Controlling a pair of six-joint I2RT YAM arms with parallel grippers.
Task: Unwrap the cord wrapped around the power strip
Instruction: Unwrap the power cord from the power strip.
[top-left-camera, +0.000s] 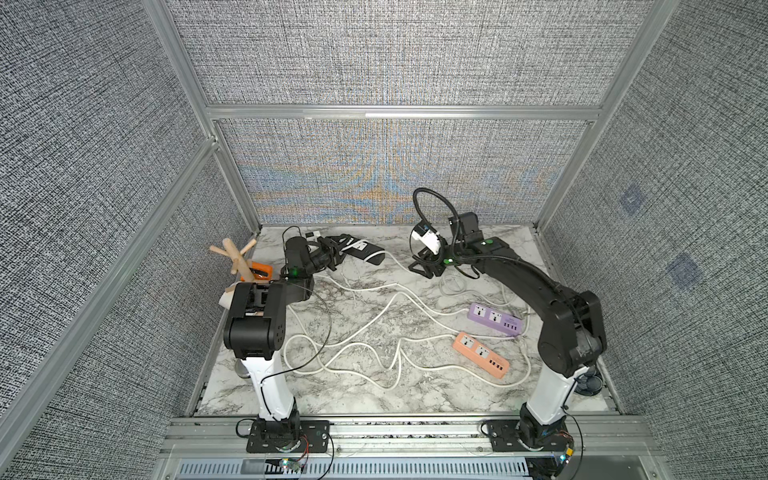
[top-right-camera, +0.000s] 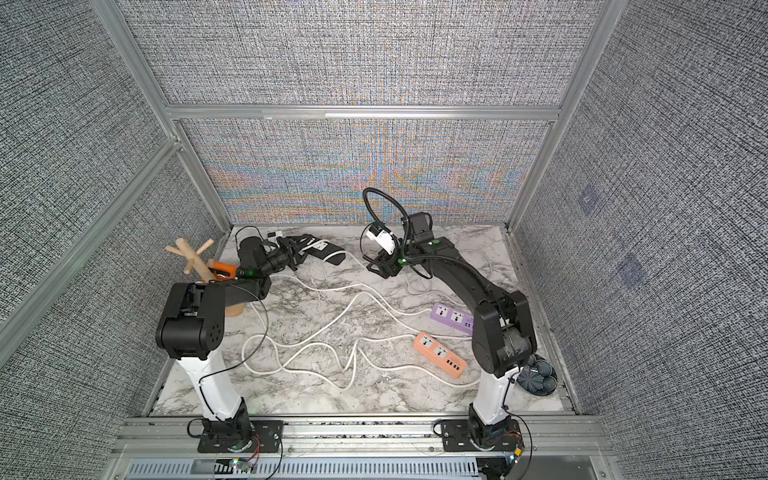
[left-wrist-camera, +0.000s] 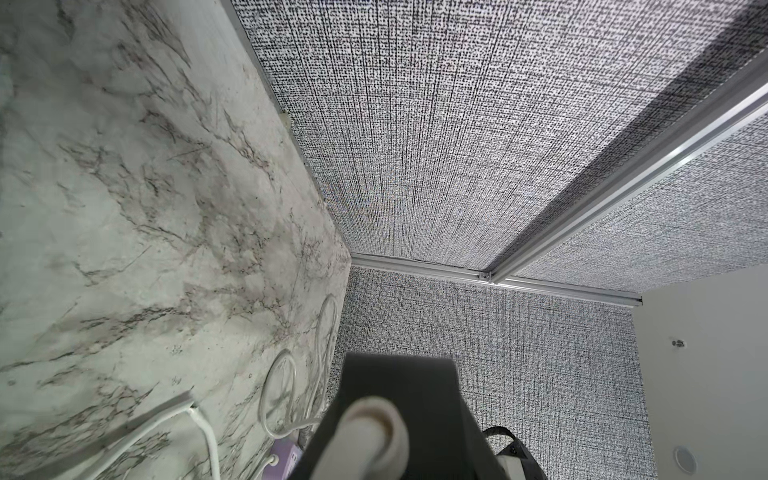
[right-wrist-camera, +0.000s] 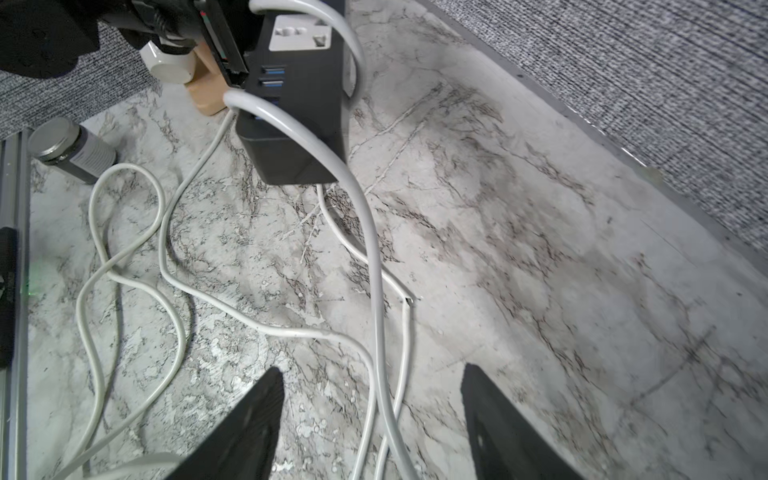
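Surface: marble-look counter (top-left-camera: 374, 386) | Room: grey woven walls (top-left-camera: 395, 62), aluminium frame (top-left-camera: 399, 113) | Black power strip (right-wrist-camera: 299, 124): by the counter's far edge, left of centre, two turns of white cord (right-wrist-camera: 370, 232) looped round it, the rest trailing over the marble | Left gripper (top-left-camera: 336, 253): pinching the strip | Right gripper (right-wrist-camera: 372, 372): jaws spread wide, cord running between them.

At 11 o'clock on your tabletop (top-left-camera: 324, 395), your left tool (top-left-camera: 343, 249) grips the black power strip (top-left-camera: 365, 251). White cord (top-left-camera: 370, 287) sprawls in loops across the middle. Your right tool (top-left-camera: 424, 270) hovers at 1 o'clock. A purple strip (top-left-camera: 494, 318) lies at 3 o'clock, an orange strip (top-left-camera: 480, 354) at 4.
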